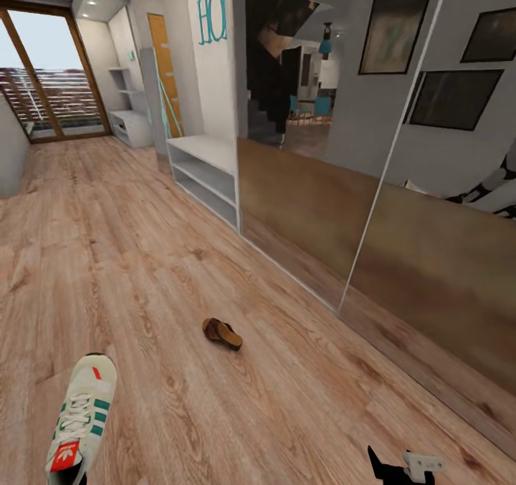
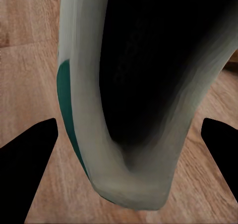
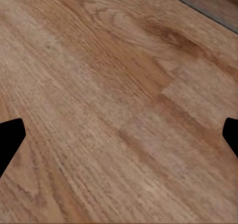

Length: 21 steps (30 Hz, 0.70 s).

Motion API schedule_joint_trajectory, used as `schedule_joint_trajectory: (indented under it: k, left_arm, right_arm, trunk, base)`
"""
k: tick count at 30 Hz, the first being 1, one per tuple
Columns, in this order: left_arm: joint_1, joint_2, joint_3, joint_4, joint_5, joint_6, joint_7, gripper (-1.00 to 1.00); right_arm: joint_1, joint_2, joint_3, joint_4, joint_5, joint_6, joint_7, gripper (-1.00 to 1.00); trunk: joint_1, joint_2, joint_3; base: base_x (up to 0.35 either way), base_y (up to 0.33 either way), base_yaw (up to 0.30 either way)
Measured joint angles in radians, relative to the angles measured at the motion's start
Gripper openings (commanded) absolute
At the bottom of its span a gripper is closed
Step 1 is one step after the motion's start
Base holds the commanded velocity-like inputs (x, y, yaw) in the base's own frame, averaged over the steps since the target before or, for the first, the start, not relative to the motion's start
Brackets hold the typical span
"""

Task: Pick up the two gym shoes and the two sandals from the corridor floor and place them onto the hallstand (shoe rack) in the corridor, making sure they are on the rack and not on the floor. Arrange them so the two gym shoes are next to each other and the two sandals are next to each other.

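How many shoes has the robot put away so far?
None that I can see. The near pale-grey bench looks bare, and the hallstand far down the corridor is too small to check. In hand: one gym shoe, with the left gripper around its heel. One sandal lies on the corridor floor. The right gripper is open with nothing in it. The other two shoes aren't in sight.
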Motion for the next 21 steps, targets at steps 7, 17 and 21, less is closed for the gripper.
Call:
schedule_joint_trajectory:
  k: [7,17,21]
  left_arm:
    - [0.000,0.001,0.002,0.011,-0.001,-0.002,0.000,-1.00]
    - [-0.001,0.003,0.003,0.025,0.000,-0.002,0.000,-1.00]
    - [-0.001,0.003,0.003,0.025,0.000,-0.002,0.000,-1.00]
  right_arm:
    - [0.000,0.000,0.000,0.000,0.000,0.000,0.000,1.00]
    - [0.000,-0.001,0.000,0.000,0.000,0.000,0.000,1.00]
    - [0.000,-0.001,0.000,0.000,0.000,0.000,0.000,1.00]
  trunk:
    - [0.000,0.000,-0.009]
    - [0.000,0.000,-0.021]
    - [0.000,0.000,-0.026]
  base:
    - [0.037,-0.032,0.190]
    - [0.002,-0.002,0.190]
    - [0.000,0.000,0.190]
